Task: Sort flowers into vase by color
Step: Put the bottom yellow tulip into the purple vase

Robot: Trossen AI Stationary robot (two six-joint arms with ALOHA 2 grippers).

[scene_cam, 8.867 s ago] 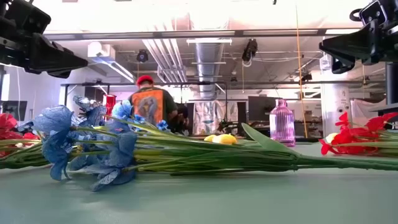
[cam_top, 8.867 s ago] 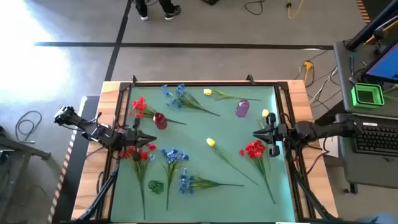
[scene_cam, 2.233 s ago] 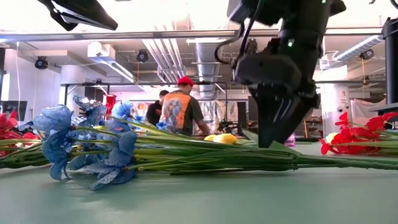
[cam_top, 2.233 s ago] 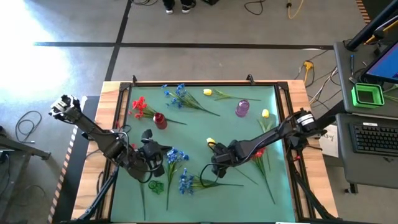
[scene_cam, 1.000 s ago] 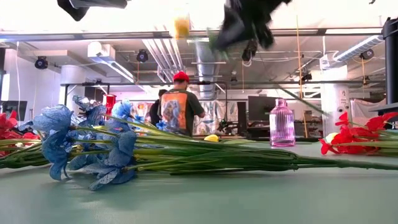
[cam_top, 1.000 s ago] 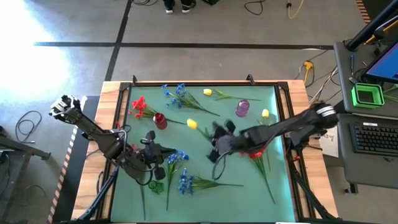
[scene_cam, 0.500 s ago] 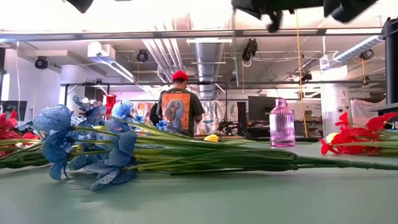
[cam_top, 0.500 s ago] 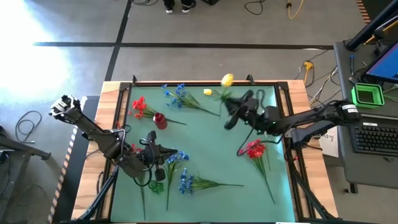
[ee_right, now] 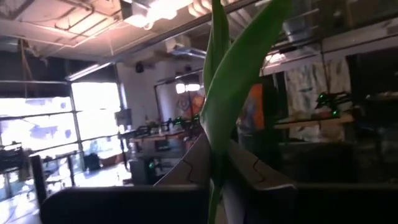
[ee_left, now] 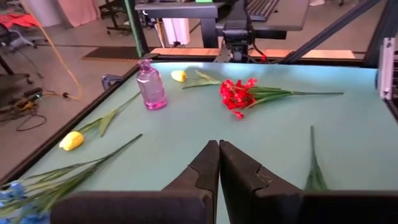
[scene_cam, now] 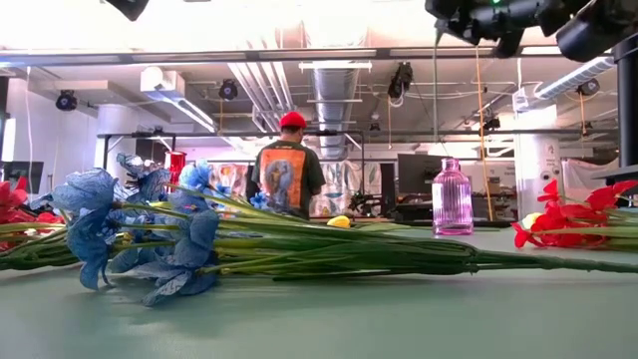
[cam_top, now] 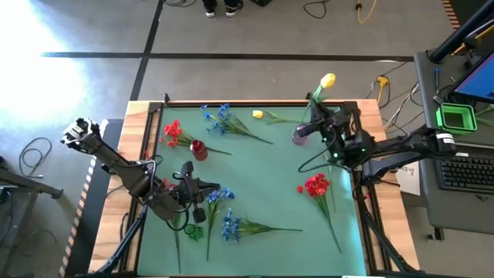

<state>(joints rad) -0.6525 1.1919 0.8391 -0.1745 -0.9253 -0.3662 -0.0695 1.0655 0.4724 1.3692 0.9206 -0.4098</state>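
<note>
Yellow flower point(cam_top: 328, 79) hangs above pink vase point(cam_top: 300, 134).

1. One artificial yellow tulip-like flower point(cam_top: 327, 80) on a thin green stem is lifted over the far right corner of the table.
2. Red cluster flowers point(cam_top: 316, 186) lie near the right edge.
3. Blue cluster flowers point(cam_top: 218, 117) lie near the far edge.

Matt green mat point(cam_top: 270, 166), wooden table rim point(cam_top: 141, 116)

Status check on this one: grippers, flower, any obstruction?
Right gripper shut on yellow tulip, raised above purple vase. Left gripper shut, empty, near blue flowers. Nothing blocking the vase.
</note>
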